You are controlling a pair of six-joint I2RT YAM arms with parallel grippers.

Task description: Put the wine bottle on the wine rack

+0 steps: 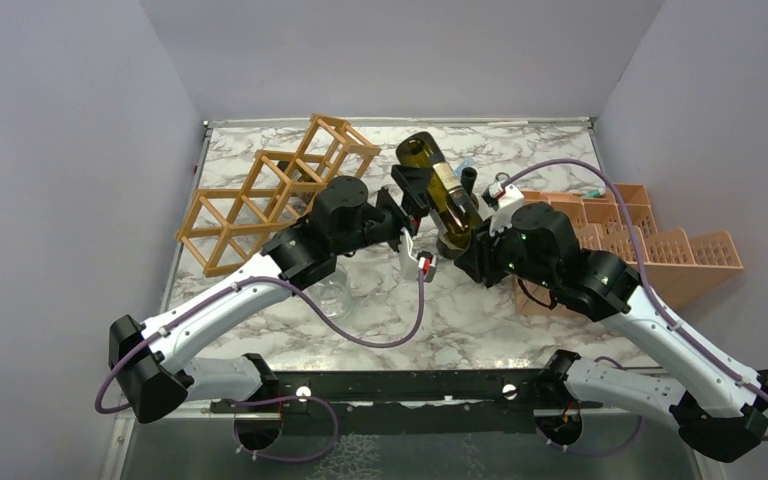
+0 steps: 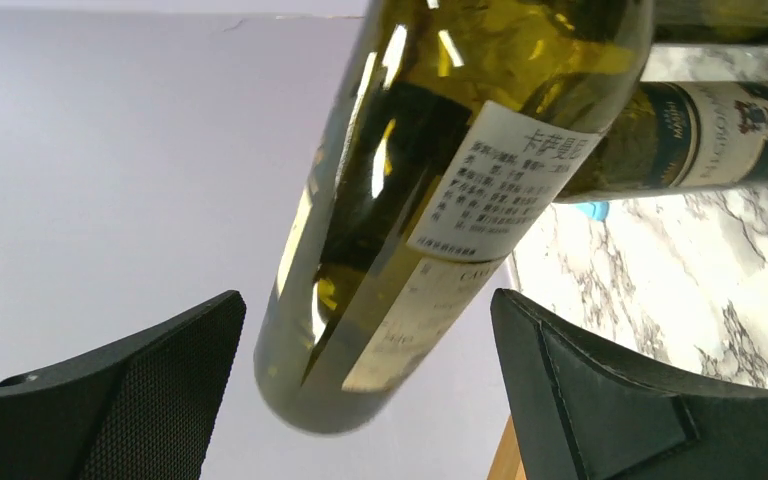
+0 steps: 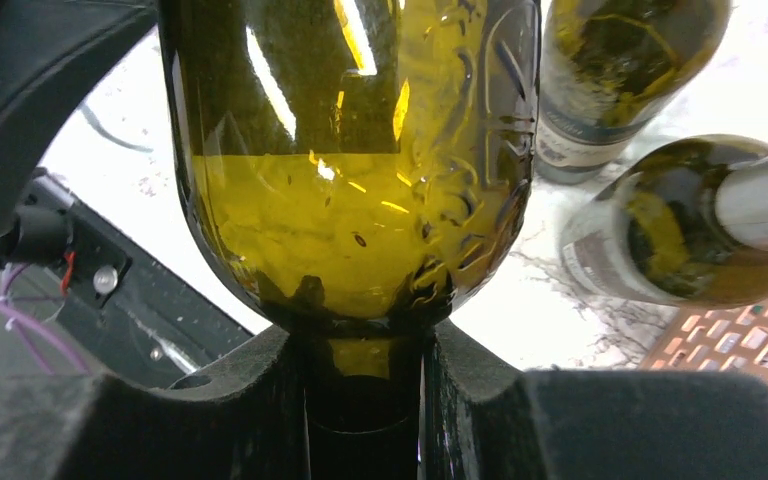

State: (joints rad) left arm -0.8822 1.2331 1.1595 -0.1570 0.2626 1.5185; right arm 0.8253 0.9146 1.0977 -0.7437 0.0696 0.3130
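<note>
right pincer [image 3: 365, 395] grips wine bottle [image 3: 360, 200], spare bottles [image 3: 650, 240] beyond.

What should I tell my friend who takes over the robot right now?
Right tool: shut on the neck of the wine bottle, holding it in the air, base tilted up.
Left tool: open, straddling the bottle's body without touching it.
Wine rack: to the bottle's left, with a dark bottle already in it.
Done: bottle picked up.
Left to do: carry it to the rack and lay it in an opening.
</note>
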